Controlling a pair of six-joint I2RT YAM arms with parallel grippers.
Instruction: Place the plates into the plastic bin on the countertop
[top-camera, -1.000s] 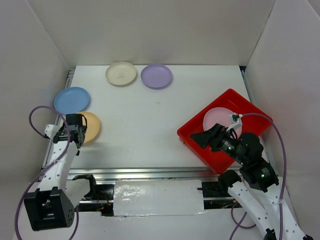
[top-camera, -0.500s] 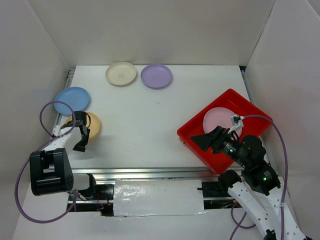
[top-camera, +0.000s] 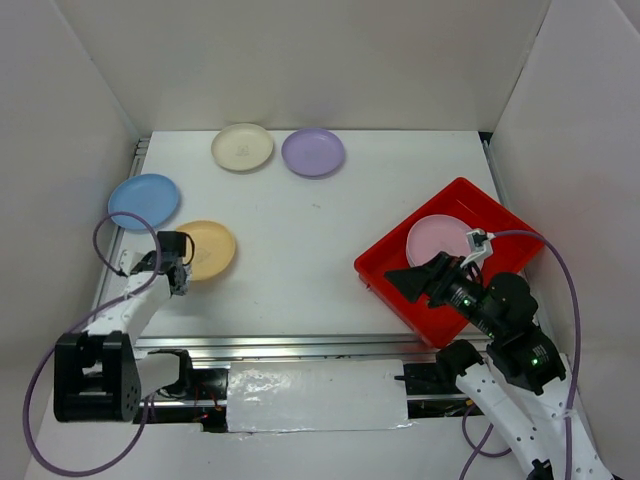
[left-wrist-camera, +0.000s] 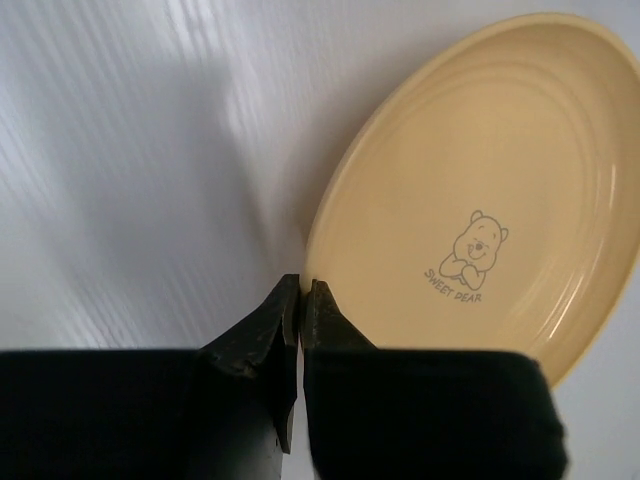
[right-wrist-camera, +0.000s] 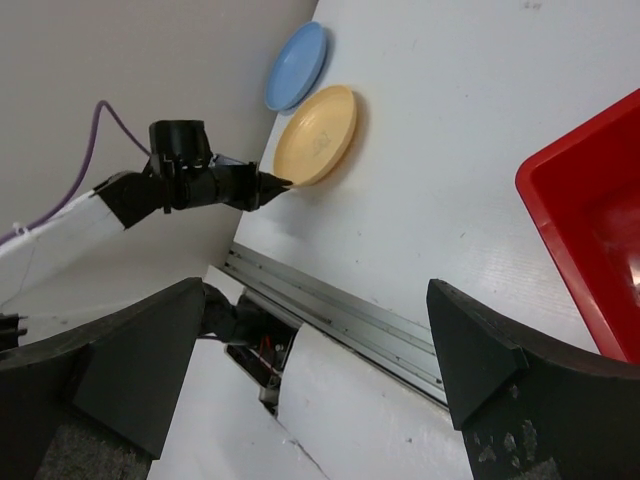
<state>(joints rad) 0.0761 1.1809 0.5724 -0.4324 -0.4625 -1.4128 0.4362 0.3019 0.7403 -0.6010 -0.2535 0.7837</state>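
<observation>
Countertop (left-wrist-camera: 130, 150), yellow plate (left-wrist-camera: 480, 190) pinched in left tool (left-wrist-camera: 301, 290)

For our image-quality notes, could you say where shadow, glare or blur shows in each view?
Top external: evenly lit, sharp, glare on the silvery strip. Left wrist: yellow plate crisp, left claw a black silhouette, grey shadow on the countertop. Right wrist: right claw dark and soft-edged, scene beyond sharp.

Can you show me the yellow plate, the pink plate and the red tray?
yellow plate (left-wrist-camera: 470, 190): left wrist view, the middle of its inner face.
pink plate (top-camera: 435, 240): top view, its middle.
red tray (top-camera: 495, 212): top view, bare floor right of the pink plate.
</observation>
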